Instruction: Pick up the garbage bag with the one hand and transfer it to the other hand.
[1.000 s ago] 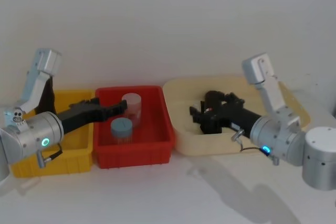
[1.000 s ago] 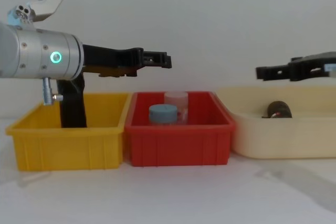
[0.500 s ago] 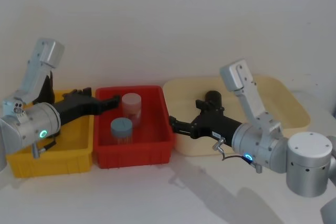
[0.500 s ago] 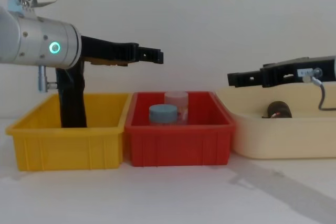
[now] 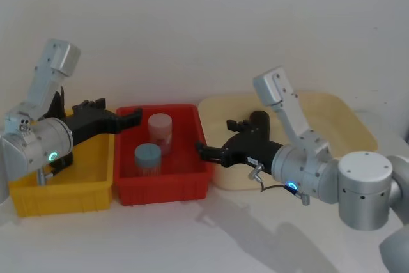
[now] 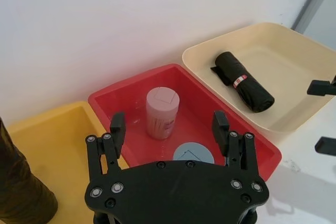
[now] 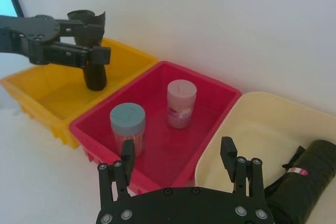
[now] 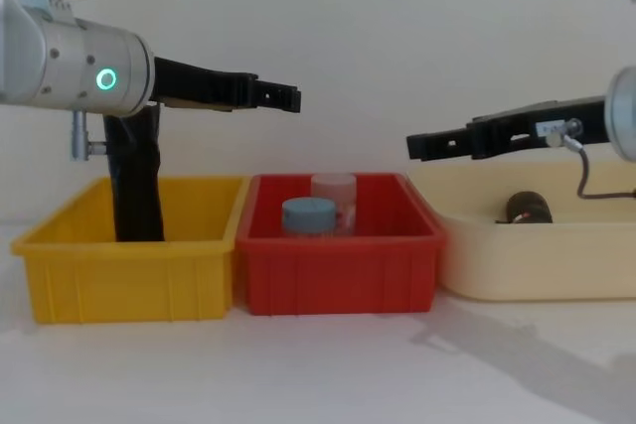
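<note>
The garbage bag (image 6: 244, 82) lies on its side in the left half of the cream tray (image 6: 286, 61), untouched by either pincer. The left wrist view takes in its whole length, with the red-and-white band round the middle. The chest view gives just a dark end peeping over the tray's front wall. In the head view the right arm covers most of it.

The left gripper (image 8: 286, 97), green ring lit, hovers above the shared edge of the yellow bin (image 8: 129, 275) and the red bin (image 5: 163, 187). Its fingers (image 6: 116, 127) are spread wide with nothing between them.

The right gripper (image 8: 417, 146), blue ring lit, hovers over the tray's left edge beside the red bin. Its fingers (image 7: 227, 153) are likewise parted and empty. From the chest, both grippers sit well above the bin rims, their tips facing each other and apart.

The right wrist view shows a blue-lidded jar (image 7: 127, 121) and a pink jar (image 7: 181, 103) upright in the red bin. A plain black roll (image 8: 134, 186) stands in the yellow bin. All three containers sit in a row on the desk (image 5: 160, 234).
</note>
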